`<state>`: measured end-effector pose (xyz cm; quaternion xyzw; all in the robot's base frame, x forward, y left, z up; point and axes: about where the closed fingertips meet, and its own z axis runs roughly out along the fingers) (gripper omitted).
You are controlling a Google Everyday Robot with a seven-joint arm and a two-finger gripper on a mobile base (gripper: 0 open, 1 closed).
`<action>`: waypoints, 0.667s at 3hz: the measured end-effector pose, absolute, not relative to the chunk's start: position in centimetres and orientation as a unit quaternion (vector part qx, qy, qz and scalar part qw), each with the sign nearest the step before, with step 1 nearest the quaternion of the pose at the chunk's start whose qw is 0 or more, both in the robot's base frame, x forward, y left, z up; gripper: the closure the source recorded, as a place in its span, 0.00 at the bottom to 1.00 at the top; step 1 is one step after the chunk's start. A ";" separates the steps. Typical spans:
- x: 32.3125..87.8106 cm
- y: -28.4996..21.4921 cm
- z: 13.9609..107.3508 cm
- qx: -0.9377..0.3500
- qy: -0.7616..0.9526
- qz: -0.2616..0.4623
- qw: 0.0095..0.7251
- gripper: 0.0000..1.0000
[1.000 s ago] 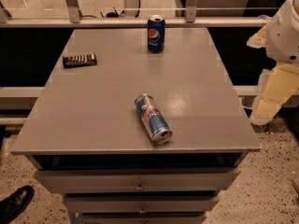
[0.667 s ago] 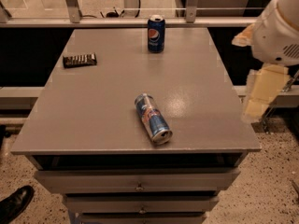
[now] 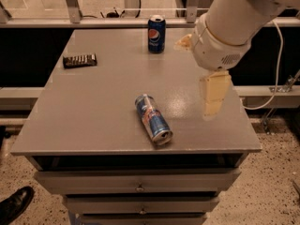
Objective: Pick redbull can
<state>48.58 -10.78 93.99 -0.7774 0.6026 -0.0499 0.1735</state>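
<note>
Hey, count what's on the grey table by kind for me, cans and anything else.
Cans: 2, the redbull can lying on its side and the Pepsi can upright.
Dark flat bar: 1, far left.
Total: 3.
The end effector hovers above the table at its right side, apart from all three.

Upright Pepsi can (image 3: 156,33), dark bar (image 3: 79,60), grey table (image 3: 93,111)

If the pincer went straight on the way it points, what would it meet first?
Likely the bare table, not the redbull can, which lies apart toward the image's left. The pincer points down over it; depth is unclear.
</note>
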 end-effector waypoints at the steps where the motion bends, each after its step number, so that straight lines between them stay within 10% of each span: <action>1: 50.3 -7.8 92.8 -0.786 0.596 -0.065 0.153 0.00; 2: 51.3 -6.2 92.0 -0.759 0.634 -0.066 0.131 0.00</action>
